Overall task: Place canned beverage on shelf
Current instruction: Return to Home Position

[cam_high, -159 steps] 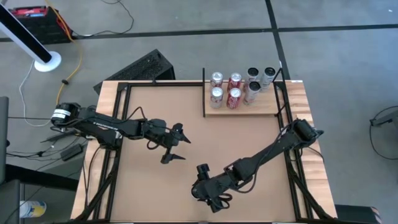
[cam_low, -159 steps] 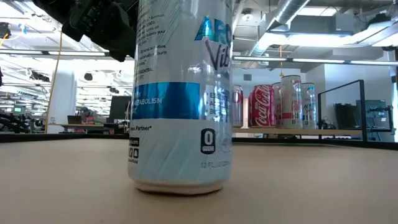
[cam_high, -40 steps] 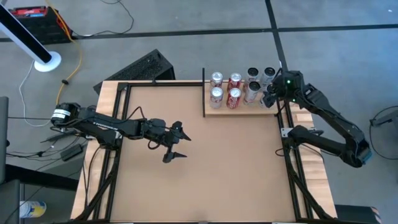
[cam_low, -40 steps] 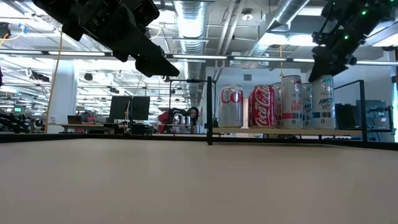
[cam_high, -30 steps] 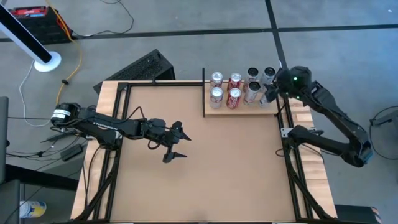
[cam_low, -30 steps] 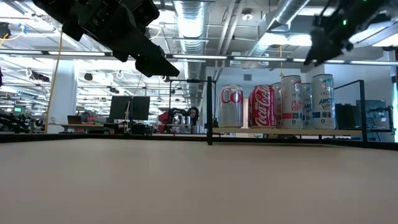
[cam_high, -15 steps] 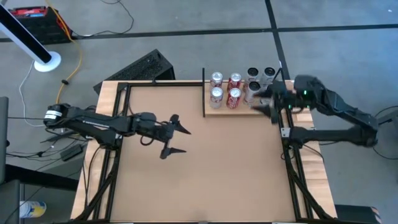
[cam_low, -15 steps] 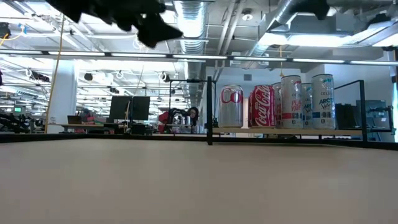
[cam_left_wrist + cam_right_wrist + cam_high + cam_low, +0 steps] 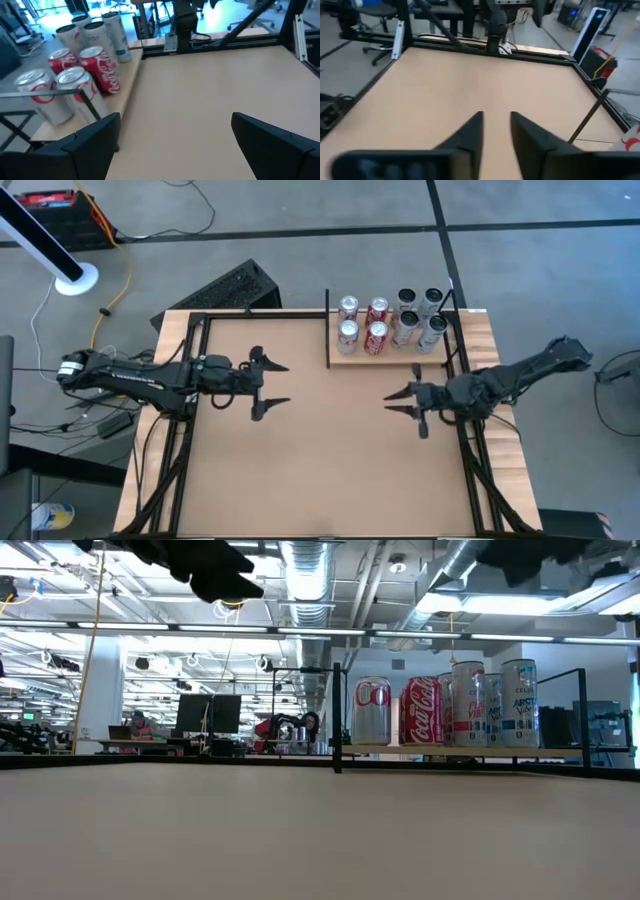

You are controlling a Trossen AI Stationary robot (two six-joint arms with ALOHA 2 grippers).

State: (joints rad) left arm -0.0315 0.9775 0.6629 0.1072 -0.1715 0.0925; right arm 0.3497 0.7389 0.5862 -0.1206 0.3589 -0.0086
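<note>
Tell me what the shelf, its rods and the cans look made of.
Shelf: light wood by its pale tan colour, matte finish.
Rods: probably metal, thin, straight, black.
Cans: likely aluminium, with shiny silver tops and glossy printed sides.

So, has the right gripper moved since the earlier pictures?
Yes. The right gripper moved off the shelf, down and left in the high view.

In the low view the top edge cuts off both arms: only a dark scrap of the left arm (image 9: 205, 565) and of the right arm (image 9: 530, 552) shows. On the shelf (image 9: 460, 748) the front cans (image 9: 421, 712) hide most of the rear cans (image 9: 493, 715). In the right wrist view a pale thing (image 9: 633, 139) at the edge is too cut to name
</note>
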